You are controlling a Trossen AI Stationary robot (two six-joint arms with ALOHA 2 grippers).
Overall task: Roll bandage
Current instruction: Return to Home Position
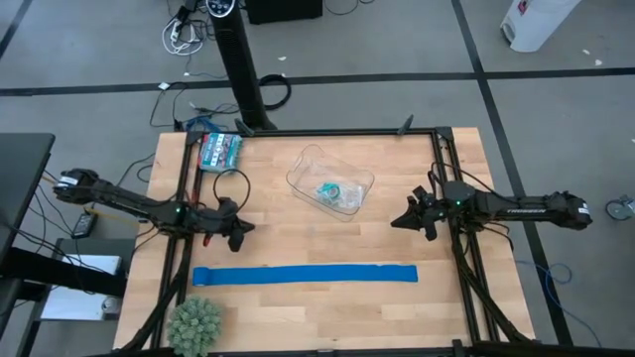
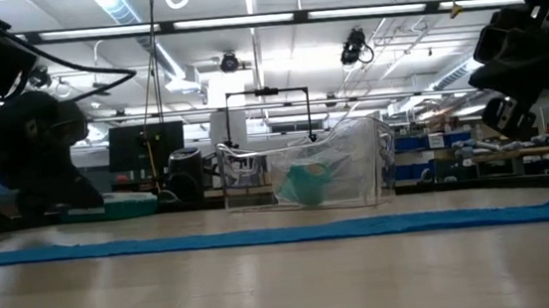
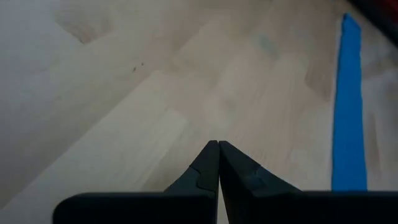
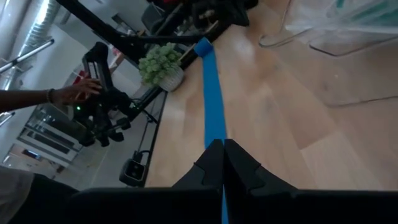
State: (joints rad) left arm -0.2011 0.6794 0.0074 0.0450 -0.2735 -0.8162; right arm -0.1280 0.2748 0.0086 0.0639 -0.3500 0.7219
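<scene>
While both arms sit low over the worktop [image 1: 298, 317], the high view has a small teal bundle inside the clear bin [image 1: 302, 165], back-centre of the boards. Left pincer [image 1: 246, 230] hangs over the left side, just behind the left end of the blue bandage strip [image 1: 305, 274]. Right pincer [image 1: 397, 220] is opp. it on the right side, near the bin but apart from it. Strip lies flat & straight across the front. Spiky green plant [image 1: 194, 323] at front-left corner, teal-patterned pack [image 1: 219, 151] at back-left.

Low view: bin [image 2: 375, 165] stands upright behind the strip [image 2: 282, 234], teal bundle on its floor, approx. mid.

Left wrist view: left pincer [image 3: 218, 144] fully closed, tips touching, holding nothing. Bare wood under it, strip [image 3: 349, 112] off to one side.

Right wrist view: right pincer [image 4: 223, 143] likewise closed tip to tip & empty, looking along the strip [image 4: 212, 106] toward the plant [image 4: 161, 64]. A corner of the bin [image 4: 336, 31] shows. Beyond the worktop a person's hand [image 4: 78, 92] is at a dark stand
</scene>
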